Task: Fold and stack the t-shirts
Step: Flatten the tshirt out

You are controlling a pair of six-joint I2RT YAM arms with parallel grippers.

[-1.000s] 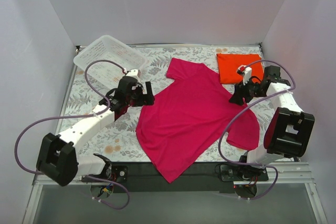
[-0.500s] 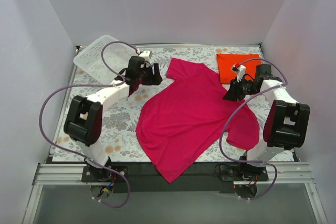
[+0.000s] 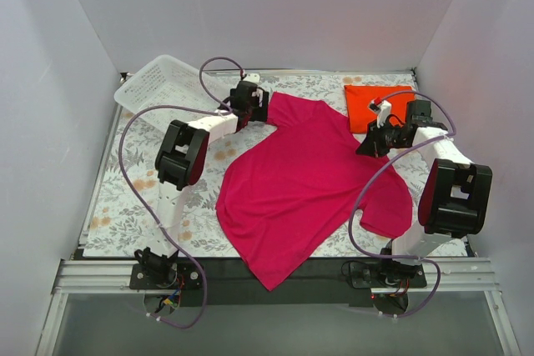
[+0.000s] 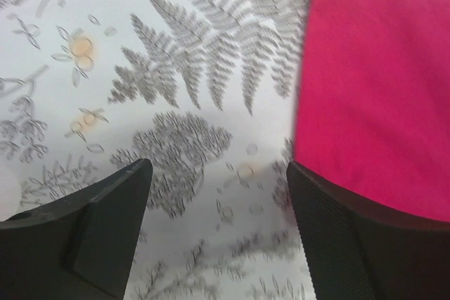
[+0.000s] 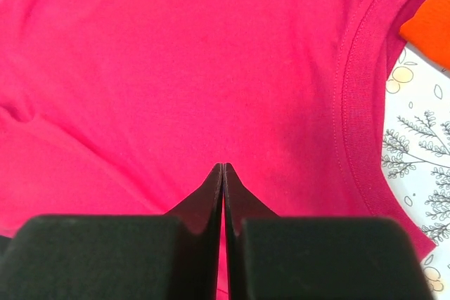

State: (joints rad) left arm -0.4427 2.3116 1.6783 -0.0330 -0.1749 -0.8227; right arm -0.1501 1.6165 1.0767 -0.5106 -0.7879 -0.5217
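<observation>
Two grippers meet the pink t-shirt (image 4: pixel 380 89): left gripper (image 4: pixel 218 173) gapes, cloth edge beside one finger; right gripper (image 5: pixel 223 170) pinched closed above cloth. Left should straddle that edge before closing.

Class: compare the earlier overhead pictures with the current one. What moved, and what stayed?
The left end effector, open, moved farther out and rightward to the sleeve edge of the pink shirt, grasping nothing. The right end effector, shut over that shirt, barely shifted. The orange shirt and pink shirt lie as before.
</observation>
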